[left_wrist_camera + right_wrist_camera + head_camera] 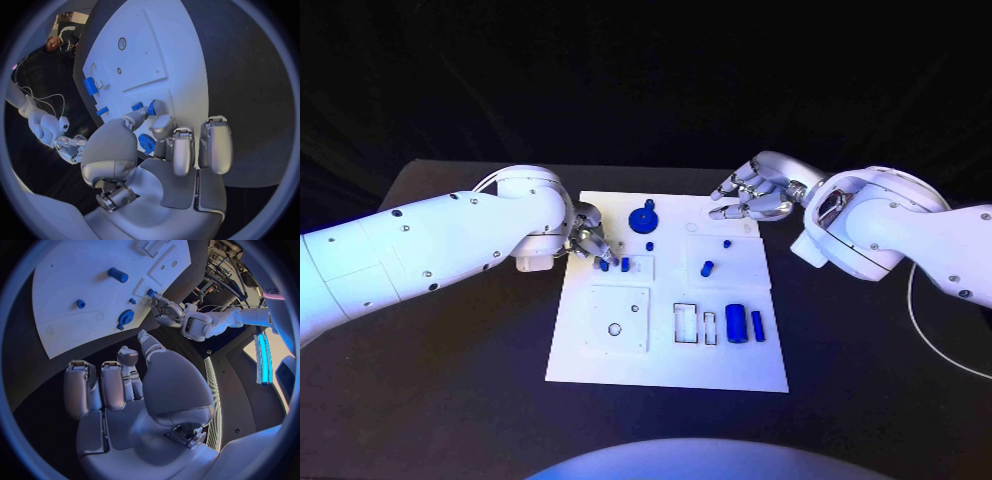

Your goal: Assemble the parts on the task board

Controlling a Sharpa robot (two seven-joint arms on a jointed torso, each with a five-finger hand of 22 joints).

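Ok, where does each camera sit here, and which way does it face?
Head view: on the robot's head, looking down at the task board; both arms enter.
Left wrist view: behind the left robot hand, facing the board.
Right wrist view: behind the right robot hand, facing the board.
Shared: all three show the blue round part.

The black table (444, 400) carries the white task board (668, 365), which lies flat at its middle, between the fingers of both hands. The board's left edge sits just beside the left hand's fingers (589, 243).
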